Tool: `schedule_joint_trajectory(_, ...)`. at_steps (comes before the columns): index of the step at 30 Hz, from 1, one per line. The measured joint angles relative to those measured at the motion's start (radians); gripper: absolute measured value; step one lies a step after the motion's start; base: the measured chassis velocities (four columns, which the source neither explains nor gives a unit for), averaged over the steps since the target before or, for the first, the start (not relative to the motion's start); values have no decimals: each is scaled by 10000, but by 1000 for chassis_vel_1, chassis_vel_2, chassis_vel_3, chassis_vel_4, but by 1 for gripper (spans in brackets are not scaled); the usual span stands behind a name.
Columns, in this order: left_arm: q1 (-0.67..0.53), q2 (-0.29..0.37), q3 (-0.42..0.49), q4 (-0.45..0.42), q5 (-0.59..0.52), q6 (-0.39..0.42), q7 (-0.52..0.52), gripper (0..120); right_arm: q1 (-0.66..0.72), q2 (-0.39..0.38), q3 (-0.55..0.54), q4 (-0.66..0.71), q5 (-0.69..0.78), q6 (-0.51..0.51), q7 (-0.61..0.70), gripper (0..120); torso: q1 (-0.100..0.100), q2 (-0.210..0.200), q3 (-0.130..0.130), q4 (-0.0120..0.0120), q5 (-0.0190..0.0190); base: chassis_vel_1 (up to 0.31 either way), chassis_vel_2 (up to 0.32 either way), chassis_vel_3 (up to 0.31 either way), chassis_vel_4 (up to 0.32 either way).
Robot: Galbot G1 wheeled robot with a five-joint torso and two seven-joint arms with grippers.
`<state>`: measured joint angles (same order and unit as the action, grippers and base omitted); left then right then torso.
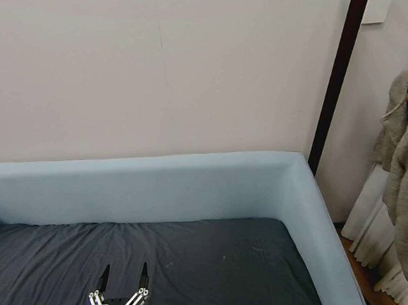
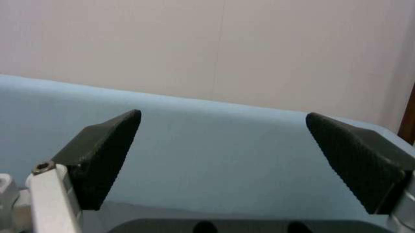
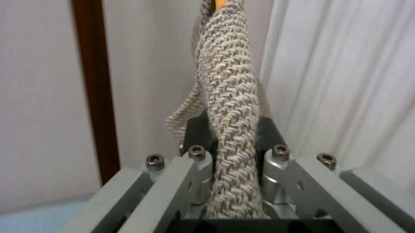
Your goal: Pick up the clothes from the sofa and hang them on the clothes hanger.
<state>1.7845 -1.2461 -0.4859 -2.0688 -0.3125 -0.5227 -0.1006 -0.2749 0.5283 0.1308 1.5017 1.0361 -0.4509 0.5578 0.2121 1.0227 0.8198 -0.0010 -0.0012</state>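
Your left gripper (image 1: 125, 279) sits low over the dark grey seat cushion (image 1: 220, 264) of the sofa (image 1: 157, 188), at the near edge of the head view. Its jaws are spread wide with nothing between them. In the left wrist view you see its two black ribbed pads (image 2: 107, 150) well apart, facing the pale blue sofa back.

Your right gripper (image 3: 227, 141) is up at the far right, past the sofa's right arm. Its jaws are closed on the grey knit garment (image 3: 227, 87): a thick fold of the knit runs straight up between the fingers in the right wrist view, with a looser strip of the fabric trailing beside it. At the top of that fold you see a yellow piece (image 3: 220, 3), but you cannot tell what it is.

In the head view the garment hangs clear of the sofa, draping down in front of the white curtain (image 1: 369, 231). A dark brown post (image 1: 339, 71) leans between the sofa's corner and the garment, close to both
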Motion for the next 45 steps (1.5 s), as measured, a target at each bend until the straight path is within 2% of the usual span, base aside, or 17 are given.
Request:
schedule_joint_trajectory(3,1,0,-1,0,0,0,-1,100,991,385,-860,-332,-898,38,-57,8,1,0,0,5,-3,0,0,0,0)
schedule_joint_trajectory(8,0,0,0,0,0,0,0,100,2075,593,-1931,-525,-1906,2,-110,8,1,0,0,-3,3,0,0,0,0)
schedule_joint_trajectory(14,0,0,0,0,0,0,1,100,3175,641,-2742,-761,-2037,-145,-108,8,0,0,-1,-1,0,0,0,0,0)
schedule_joint_trajectory(19,0,0,0,1,-1,0,0,100,4144,642,-3257,-994,-1584,-175,-134,8,1,0,-1,-6,7,0,0,0,0)
schedule_joint_trajectory(24,0,0,0,1,0,1,1,100,5119,715,-3862,-1189,-1030,-391,-39,8,0,0,-2,0,0,0,0,0,0)
schedule_joint_trajectory(28,0,0,0,1,-1,0,1,100,5979,832,-4206,-1225,442,-1074,488,8,0,0,-1,-5,6,0,0,0,0)
schedule_joint_trajectory(29,0,0,0,1,-1,0,1,100,5979,832,-4206,-1225,442,-1074,488,8,0,0,-1,-5,6,0,0,0,0)
schedule_joint_trajectory(33,0,0,0,0,-1,0,1,100,6946,1232,-4506,-1400,2015,-1752,1450,8,0,1,-3,-1,-3,0,0,0,0)
schedule_joint_trajectory(45,0,0,0,0,0,0,0,100,7985,1983,-4841,-2515,4002,-2215,2640,8,0,1,-1,-2,5,0,0,0,0)
